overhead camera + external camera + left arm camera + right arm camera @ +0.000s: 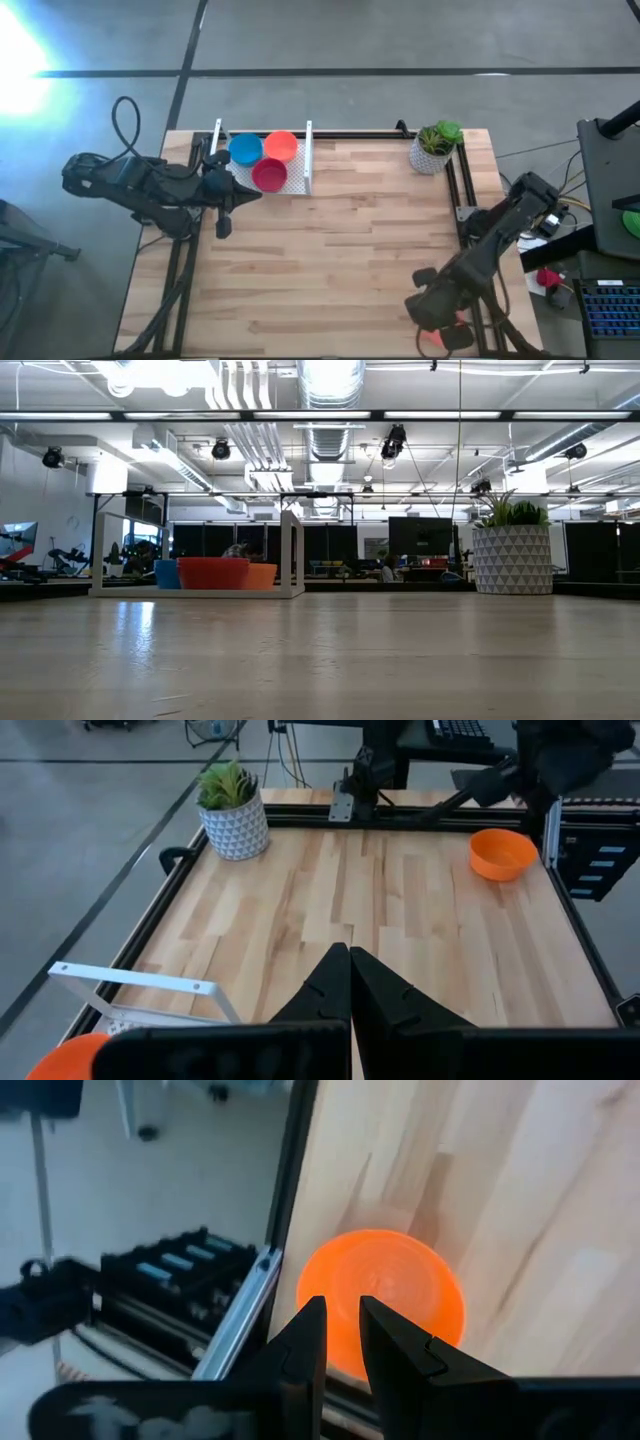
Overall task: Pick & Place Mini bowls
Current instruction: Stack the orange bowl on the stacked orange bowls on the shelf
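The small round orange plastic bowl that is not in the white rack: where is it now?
The small round orange plastic bowl sits near the table's front right corner, close to the right edge rail, directly under the right gripper, far from the white rack.

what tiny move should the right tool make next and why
Probably move down a little toward the orange bowl. The right tool at the table's near right corner is still above the bowl, part open and not yet holding it, while the white rack holding the other bowls stands far across the table.
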Action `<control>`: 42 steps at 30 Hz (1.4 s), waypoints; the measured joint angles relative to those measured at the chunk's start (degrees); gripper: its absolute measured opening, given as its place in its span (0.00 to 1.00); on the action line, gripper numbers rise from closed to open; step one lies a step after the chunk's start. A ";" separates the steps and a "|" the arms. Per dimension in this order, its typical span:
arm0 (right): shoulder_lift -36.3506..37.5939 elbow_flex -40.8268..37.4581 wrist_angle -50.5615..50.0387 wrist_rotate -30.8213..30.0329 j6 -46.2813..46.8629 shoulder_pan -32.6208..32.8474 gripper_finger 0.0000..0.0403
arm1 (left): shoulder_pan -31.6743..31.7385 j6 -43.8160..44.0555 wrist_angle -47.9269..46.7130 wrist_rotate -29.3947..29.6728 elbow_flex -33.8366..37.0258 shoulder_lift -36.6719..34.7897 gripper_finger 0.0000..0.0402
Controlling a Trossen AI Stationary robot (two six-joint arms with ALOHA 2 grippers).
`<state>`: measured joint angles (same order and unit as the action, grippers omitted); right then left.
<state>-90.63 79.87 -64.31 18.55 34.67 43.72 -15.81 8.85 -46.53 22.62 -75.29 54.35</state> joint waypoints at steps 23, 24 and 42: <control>-8.84 -1.09 -1.57 0.69 -3.87 -0.09 0.23 | 0.00 -0.03 0.01 -0.40 0.00 0.04 0.00; -8.83 -1.32 -1.78 -0.05 -4.87 -0.08 0.24 | 0.00 -0.04 0.00 -0.58 0.00 0.04 0.00; -8.83 -16.13 6.23 -3.72 -12.41 -0.11 0.32 | 0.00 -0.04 0.01 -0.95 0.59 0.07 0.00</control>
<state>-99.46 63.74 -58.08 14.83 22.26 43.62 -15.81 8.82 -46.52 21.67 -74.70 54.41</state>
